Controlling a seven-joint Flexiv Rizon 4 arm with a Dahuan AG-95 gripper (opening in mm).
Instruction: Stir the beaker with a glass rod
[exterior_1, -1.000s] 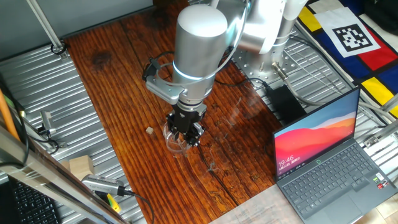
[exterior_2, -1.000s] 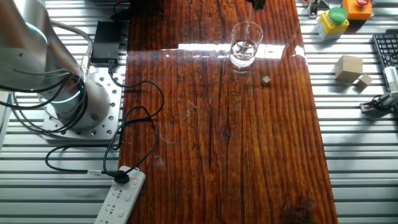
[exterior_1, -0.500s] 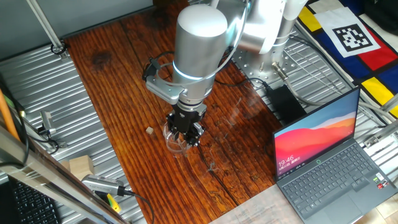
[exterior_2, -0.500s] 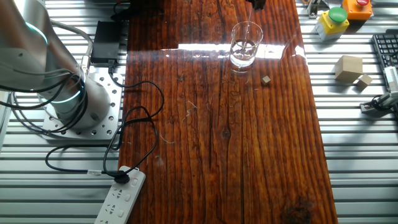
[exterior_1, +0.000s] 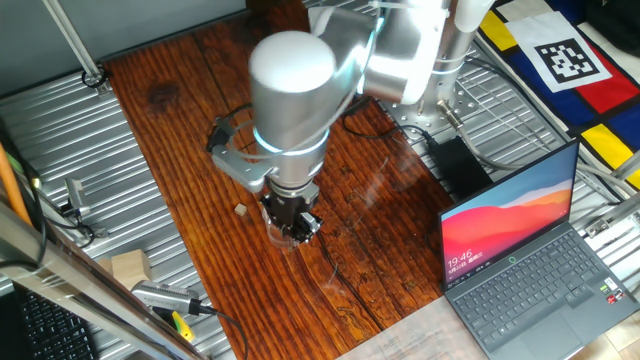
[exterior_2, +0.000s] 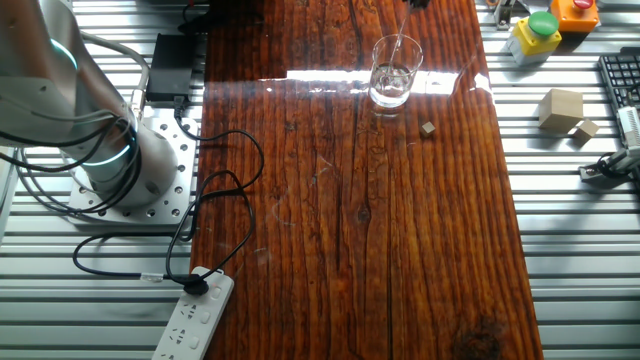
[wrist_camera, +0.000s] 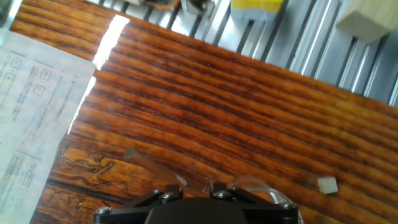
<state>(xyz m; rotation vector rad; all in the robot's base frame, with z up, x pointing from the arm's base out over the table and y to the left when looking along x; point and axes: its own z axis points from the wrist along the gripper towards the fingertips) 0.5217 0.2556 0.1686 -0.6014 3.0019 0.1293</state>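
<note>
In one fixed view the gripper (exterior_1: 291, 222) hangs at centre frame directly over the beaker (exterior_1: 283, 232), which stands on the wooden worktop (exterior_1: 190, 120) with the small tan cube (exterior_1: 240, 209) just beside it to the left. The other fixed view shows the beaker (exterior_2: 391, 72) near the top edge, and the glass rod (exterior_2: 399, 45) slanting down into it from above, its lower end inside the rim. Holding the rod from above lets its tip sweep inside the glass without knocking the wall. The jaws probably pinch the rod's upper end, but the thin clear glass is hard to make out between them, so I cannot tell. The hand view shows only an arc of the beaker rim (wrist_camera: 261, 184) at the bottom.
</note>
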